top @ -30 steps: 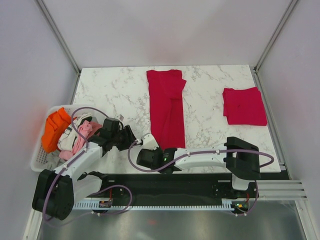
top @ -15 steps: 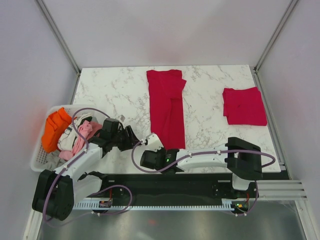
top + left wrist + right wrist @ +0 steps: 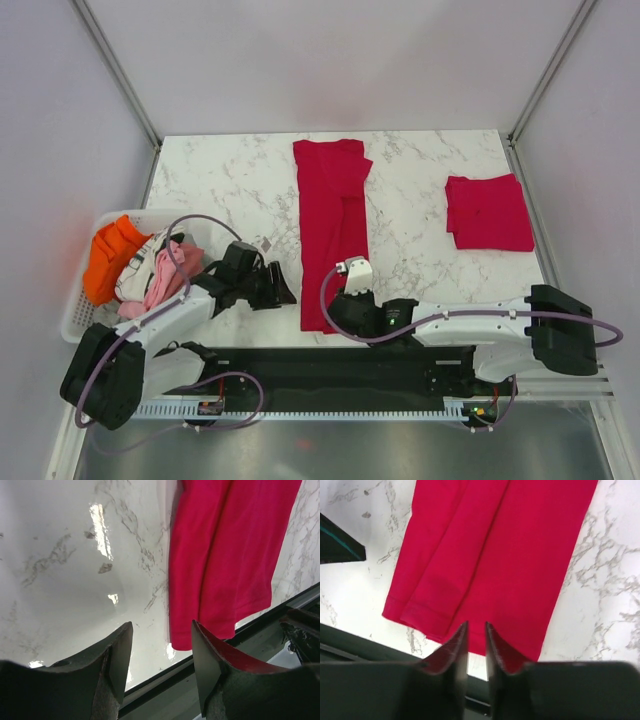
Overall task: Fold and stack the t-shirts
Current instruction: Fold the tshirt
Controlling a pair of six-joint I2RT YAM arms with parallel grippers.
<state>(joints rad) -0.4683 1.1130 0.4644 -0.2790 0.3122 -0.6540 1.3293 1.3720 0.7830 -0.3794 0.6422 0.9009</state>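
A long red t-shirt (image 3: 333,225), folded into a narrow strip, lies down the middle of the marble table; its near hem reaches the front edge. A second red t-shirt (image 3: 490,212), folded square, lies at the right. My left gripper (image 3: 285,292) is open and empty just left of the strip's near corner; the left wrist view shows that gripper (image 3: 161,630) with the red hem (image 3: 220,570) ahead and to the right. My right gripper (image 3: 338,312) hovers at the near hem. In the right wrist view it (image 3: 476,626) is nearly shut, a thin slit, holding nothing, above the red cloth (image 3: 500,545).
A white basket (image 3: 72,318) at the left holds orange (image 3: 108,258), pink (image 3: 160,280) and white clothes. A black rail (image 3: 350,365) runs along the table's front edge. Grey walls close in the back and both sides.
My right arm has swung right and stretched out; its gripper went a little right along the strip's near hem. My left gripper has moved right toward the strip's near left corner.
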